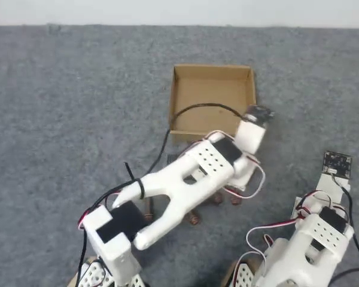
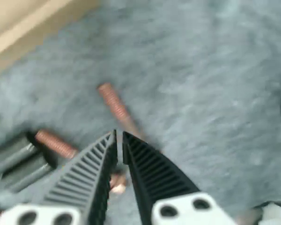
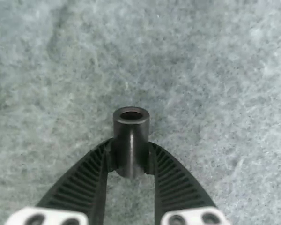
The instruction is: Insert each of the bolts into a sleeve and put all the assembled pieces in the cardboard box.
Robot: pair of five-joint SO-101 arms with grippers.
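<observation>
Work surface: grey carpet-like mat (image 1: 60, 119), short mottled pile, lighter and darker flecks throughout; runs from the left edge of the high view to the right edge and down to the bottom edge; slightly darker patches at upper left and centre left of the frame; pale wall strip (image 1: 179, 12) across the top of the frame, off-white, plain; meets the mat in a straight horizontal line; small dark speck (image 1: 54, 27) on that line, upper left, too small to identify; tan patch (image 1: 78, 278) at the bottom edge, lower left, identity unclear; same grey pile seen close up in both wrist views.
</observation>
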